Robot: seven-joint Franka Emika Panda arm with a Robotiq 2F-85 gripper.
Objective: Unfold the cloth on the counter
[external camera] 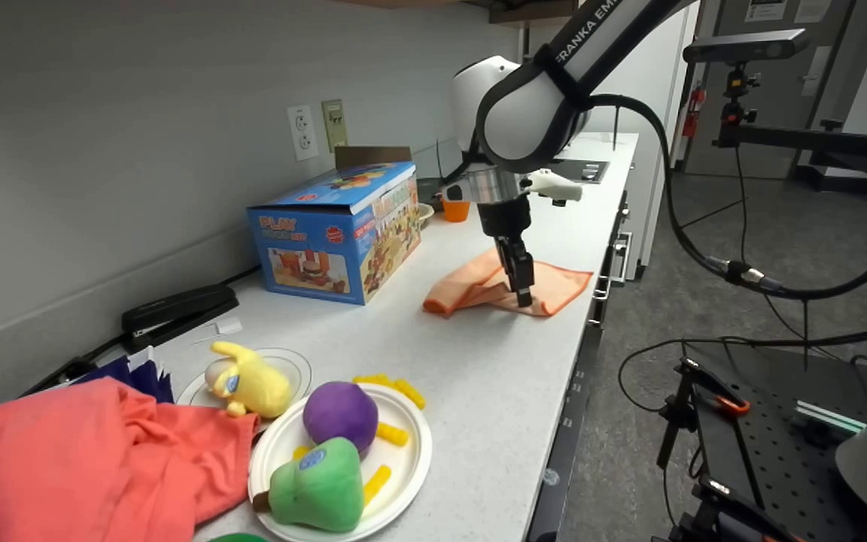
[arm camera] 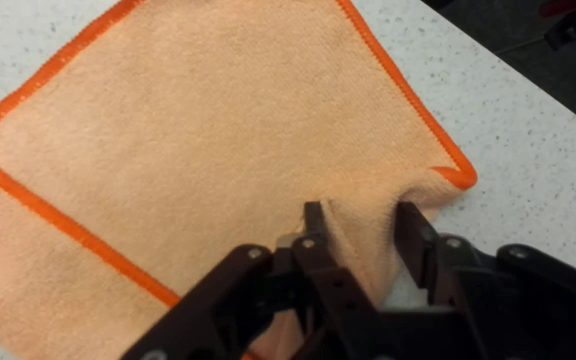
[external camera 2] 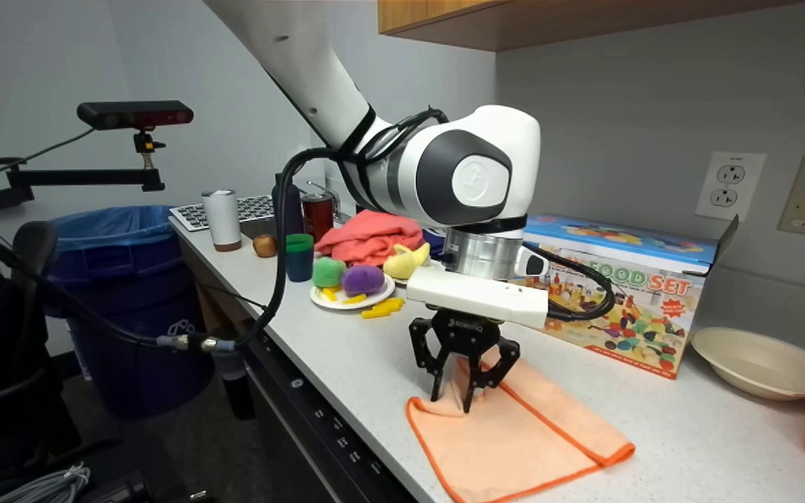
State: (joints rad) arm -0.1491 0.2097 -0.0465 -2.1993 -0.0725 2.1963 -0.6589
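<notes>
**Wrist view: a hump of the cloth (arm camera: 208, 115) stands inside the gripper (arm camera: 359, 215)**

Down near the corner, and it's delicate: the jaws stand part-way apart, with soft fabric raised between the fingers (arm camera: 413, 232). No firm clamp shows. The cloth lies on the counter (external camera: 471, 361), between the toy box (external camera: 328, 256) and the front edge (external camera: 550, 444), and look at that orange hem (arm camera: 73, 230) cutting across its face! My read: it's the border of a layer, so there's a fold to undo on the toy box side.

So how to play this? Squeeze gently and squarely, enough to hold fabric without scraping the hard top. One layer or two in that hump? Can't tell from here, and that's the whole contest: catch both and the fold likely comes up as a package. A small test lift should answer it; if the sheet beneath rises too, let go and try nearer the curled corner (arm camera: 460, 175), just beside the fingers, where there's a border to pinch.

If it's a single layer, lift only a little, then sweep low and slow away from the fold, so the fabric peels rather than drags. Thin stuff on a smooth top will probably slide, so quick, steep pulls are the danger. Mind the front edge, too: it's near, and an overhanging corner would spoil the finish. Lay it flat, then release.
</notes>
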